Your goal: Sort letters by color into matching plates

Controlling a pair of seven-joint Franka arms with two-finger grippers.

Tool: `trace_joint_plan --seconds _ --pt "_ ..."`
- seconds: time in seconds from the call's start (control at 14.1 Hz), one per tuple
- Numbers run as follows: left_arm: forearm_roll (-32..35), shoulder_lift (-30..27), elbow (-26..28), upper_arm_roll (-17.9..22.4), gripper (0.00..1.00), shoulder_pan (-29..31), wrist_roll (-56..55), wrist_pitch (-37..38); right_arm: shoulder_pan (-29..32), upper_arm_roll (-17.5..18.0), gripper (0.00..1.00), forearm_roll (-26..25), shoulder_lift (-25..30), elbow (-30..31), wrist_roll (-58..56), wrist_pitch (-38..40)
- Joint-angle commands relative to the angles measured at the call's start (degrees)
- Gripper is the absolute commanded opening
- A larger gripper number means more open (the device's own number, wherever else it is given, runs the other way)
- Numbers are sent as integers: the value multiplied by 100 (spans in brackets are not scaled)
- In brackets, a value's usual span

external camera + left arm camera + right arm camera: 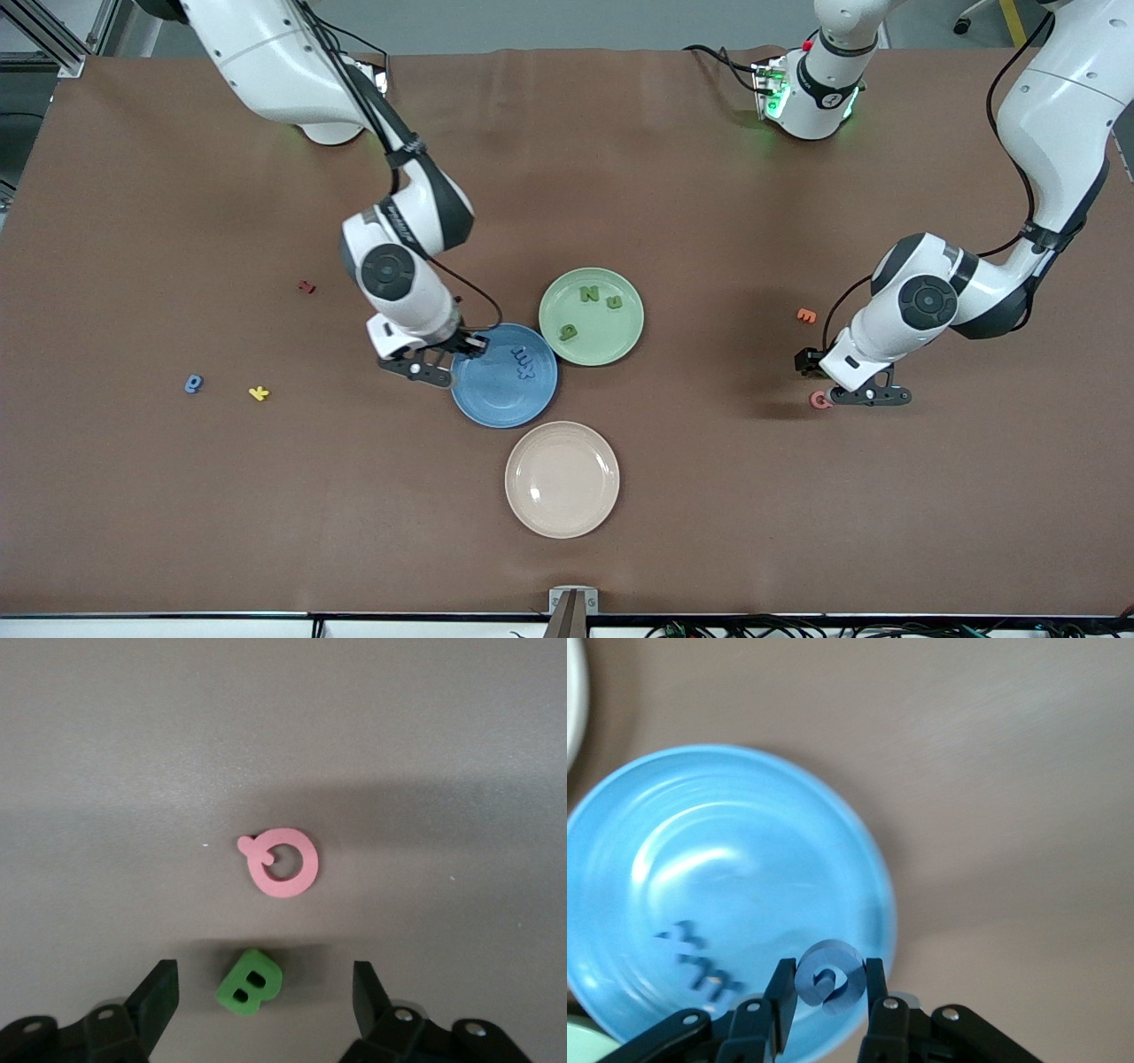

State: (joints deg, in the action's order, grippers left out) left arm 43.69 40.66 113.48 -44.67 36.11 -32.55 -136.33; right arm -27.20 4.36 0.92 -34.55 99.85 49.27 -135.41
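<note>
My right gripper (pixel 447 361) is shut on a blue letter (pixel 828 979) and holds it over the rim of the blue plate (pixel 496 403), which also shows in the right wrist view (pixel 744 833). More blue letters (pixel 523 361) lie in that plate. The green plate (pixel 602 347) holds three green letters (pixel 588 293). The cream plate (pixel 562 478) is bare. My left gripper (pixel 855 394) is open and low over the table, its fingers (pixel 158 997) either side of a green letter B (pixel 249 981). A pink letter (pixel 283 865) lies just past the B.
An orange letter (pixel 805 315) lies on the table farther from the front camera than my left gripper. Toward the right arm's end lie a red letter (pixel 306 286), a blue letter (pixel 193 383) and a yellow letter (pixel 258 392).
</note>
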Motion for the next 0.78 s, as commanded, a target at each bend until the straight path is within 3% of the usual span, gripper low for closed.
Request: trace_joint_plan --seconds 0.0,0.07,0.14,0.21,0.28,0.71 --pt "131 109 -63 -25 84 37 20 -96 -250 -58 0 -57 -578 -711 477 94" --pt "131 109 -63 10 81 37 29 -96 -286 -58 2 -57 -631 -773 530 94" --pt "131 109 -63 63 79 37 38 -96 -286 -58 25 -48 -649 -782 531 94" --pt "140 109 -54 72 76 37 29 -96 -278 -58 85 -48 -649 -782 540 94" --pt "140 109 -54 72 74 37 29 -96 -286 -76 100 -91 -632 -782 531 94" --pt "131 100 -19 81 64 37 -6 -87 -216 -85 100 -92 -588 -748 496 129"
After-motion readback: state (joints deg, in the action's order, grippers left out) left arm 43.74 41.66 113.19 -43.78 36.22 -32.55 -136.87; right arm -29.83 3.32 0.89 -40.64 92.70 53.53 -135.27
